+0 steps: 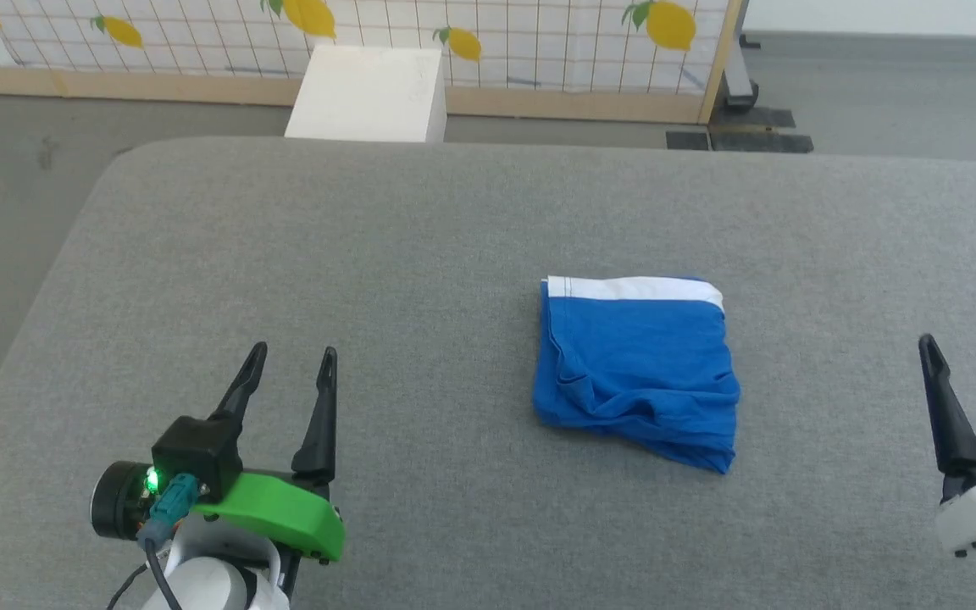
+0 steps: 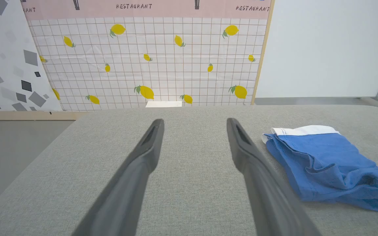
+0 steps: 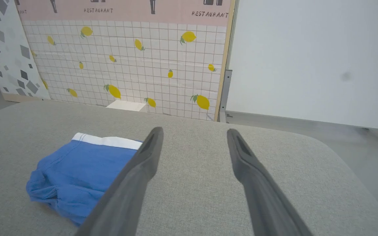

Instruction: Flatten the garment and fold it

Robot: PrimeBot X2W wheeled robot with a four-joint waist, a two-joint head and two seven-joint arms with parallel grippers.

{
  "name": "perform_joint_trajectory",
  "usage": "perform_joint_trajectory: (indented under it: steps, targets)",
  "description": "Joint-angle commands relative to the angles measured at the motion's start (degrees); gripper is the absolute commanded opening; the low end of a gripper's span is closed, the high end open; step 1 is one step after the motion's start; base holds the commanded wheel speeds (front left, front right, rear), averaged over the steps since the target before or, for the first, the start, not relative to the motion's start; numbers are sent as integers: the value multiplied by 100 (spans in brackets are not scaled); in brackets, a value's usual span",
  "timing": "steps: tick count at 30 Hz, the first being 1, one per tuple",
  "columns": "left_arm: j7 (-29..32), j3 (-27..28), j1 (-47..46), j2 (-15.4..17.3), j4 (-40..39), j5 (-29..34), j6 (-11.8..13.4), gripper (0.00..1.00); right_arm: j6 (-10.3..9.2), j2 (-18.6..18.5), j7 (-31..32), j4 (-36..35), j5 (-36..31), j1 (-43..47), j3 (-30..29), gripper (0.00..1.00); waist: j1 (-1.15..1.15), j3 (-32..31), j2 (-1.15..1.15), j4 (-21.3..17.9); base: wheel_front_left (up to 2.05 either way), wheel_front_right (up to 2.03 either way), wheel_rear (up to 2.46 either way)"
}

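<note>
Garment (image 1: 636,373) lies on the grey padded table (image 1: 369,237), a little to the right of the middle, as one compact blue packet of more than one layer. The table is wide and takes most of the head view. Behind it, on the floor, are a wall panel with lemons (image 1: 539,34) and a white box (image 1: 369,93).

My left claw (image 1: 294,350) hovers over the near left part of the table, its two fingers spread apart with nothing between them. My right claw (image 1: 963,336) is at the near right side, spread in the same way and also empty. The garment is between them, well apart from both.

The white waistband (image 1: 632,288) runs straight along the far edge of the packet, and the far half looks flat. The near edge is less tidy. The fabric bunches there in soft ridges, and the near right corner (image 1: 712,457) sticks out a bit.

I judge that the folding is mostly done, maybe finished. What is left, if anything, is to press the near edge smooth and make that corner square.
</note>
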Motion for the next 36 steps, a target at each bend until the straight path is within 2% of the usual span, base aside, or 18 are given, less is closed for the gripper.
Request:
perform_joint_trajectory:
  steps: [1,4,7,11,16,22,28,33,36]
  targets:
    - [-7,-2,25,45,-24,-33,-33,100,21,116,23,-53,-39,86,-49,100,0,73,0,-6,0,0,0]
    - [-6,-22,10,52,-52,-26,-41,100,21,217,165,-66,-3,127,-1,100,0,190,0,9,0,0,0]
    - [10,-75,-48,54,-100,7,-68,100,21,241,606,26,223,7,64,100,0,361,0,64,0,0,0]
    - [32,-155,-182,50,-146,66,-124,100,21,57,1353,119,732,-398,206,100,0,671,0,212,0,0,0]
    - [6,-197,-324,20,-160,112,-156,100,21,-119,2776,329,1753,-1011,200,100,0,1080,0,438,0,0,0]
    - [-54,-252,-476,-32,-127,156,-210,100,21,39,4434,572,2607,-1680,-100,100,0,1459,0,740,0,0,0]
    - [-113,-308,-625,-105,-34,179,-273,100,21,319,5474,977,2485,-2110,-352,100,0,1688,0,1030,0,0,0]
    - [-151,-330,-694,-162,31,187,-281,100,21,491,5842,1222,2002,-2184,-348,100,0,1777,0,1181,0,0,0]
    - [-178,-314,-707,-204,64,161,-270,100,21,516,5830,1317,1684,-2141,-185,100,0,1807,0,1223,0,0,0]
